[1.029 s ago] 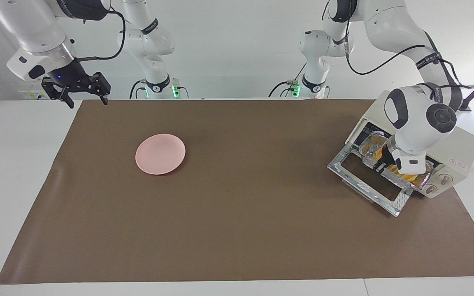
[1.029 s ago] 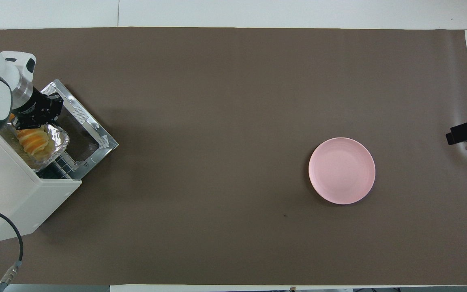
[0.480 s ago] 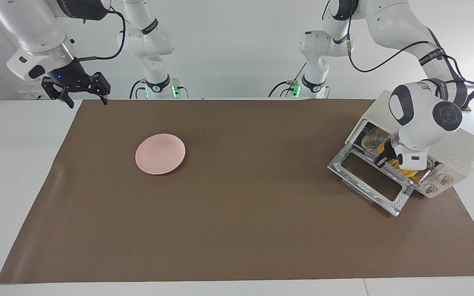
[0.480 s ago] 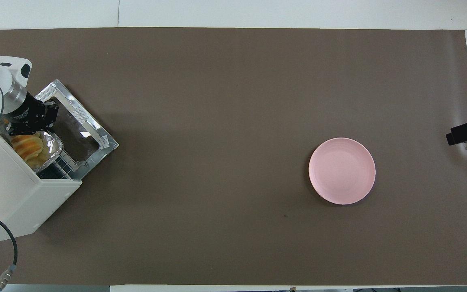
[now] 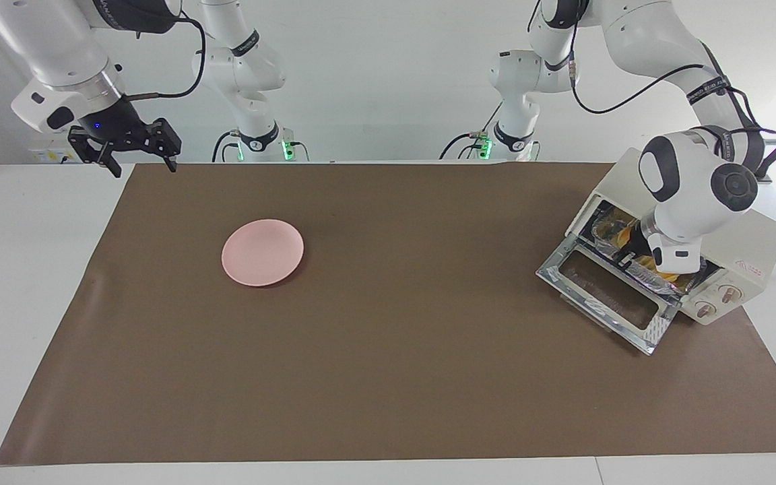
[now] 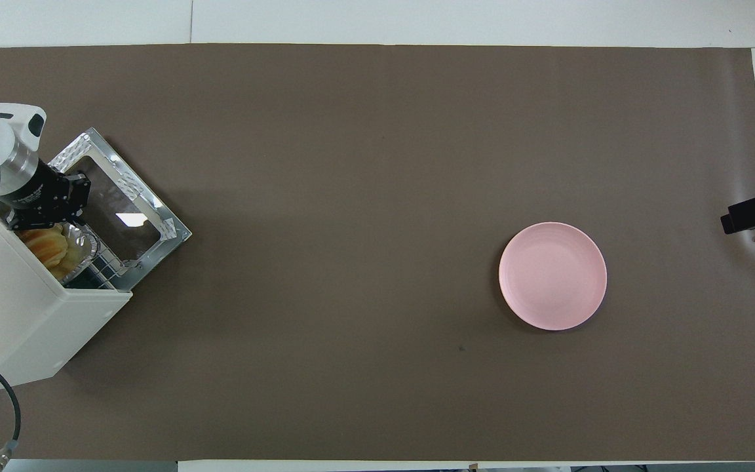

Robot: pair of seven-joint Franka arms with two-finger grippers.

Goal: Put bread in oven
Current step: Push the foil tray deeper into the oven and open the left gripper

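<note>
The bread (image 6: pixel 45 241) lies in a foil tray (image 6: pixel 82 248) inside the mouth of the oven (image 6: pixel 20 321), at the left arm's end of the counter (image 6: pixel 377 164). The left tool (image 6: pixel 56 200) sits at the oven opening, over the hinge end of the dropped glass door (image 6: pixel 130 219), just beside the end of the bread and tray; its fingers are shut, but whether they are pinching the tray rim I cannot tell.

The oven roof covers most of the loaf in the overhead view — only one golden end and a corner of crinkled foil show. In the facing view the left arm's wrist blocks the middle of the opening, so the bread (image 5: pixel 625 236) appears only as orange slivers on either side of it.

The facing view alone shows the oven's two knobs (image 5: pixel 718 301) and the whole right tool (image 5: pixel 135 156), fingers spread, waiting over the counter's edge at the right arm's end. Overhead, only a dark tip of it shows. A pink plate (image 5: pixel 263 252) sits well apart from the oven, toward the right arm's end.
</note>
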